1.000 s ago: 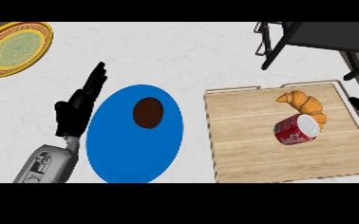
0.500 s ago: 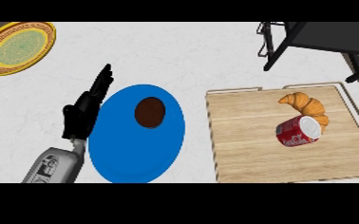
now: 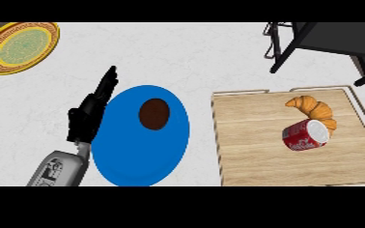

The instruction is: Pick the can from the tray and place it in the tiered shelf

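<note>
Red cylindrical can (image 3: 306, 135) stands upright on the wooden tray (image 3: 249, 145), lower right of frame, touching a golden croissant (image 3: 311, 107). Left hand (image 3: 89, 113), fingers straight and together, holds nothing beside the blue round plate (image 3: 128, 159) at lower left.

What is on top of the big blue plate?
A brown, roundish thing lies on the blue plate, toward its far side. The rest of the plate shows bare blue. The left hand overlaps its left rim a little, so that bit is hidden.

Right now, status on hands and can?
Left hand open beside blue plate; right hand unseen. Red can stands on wooden tray, not gripped. Croissant touches it.
</note>
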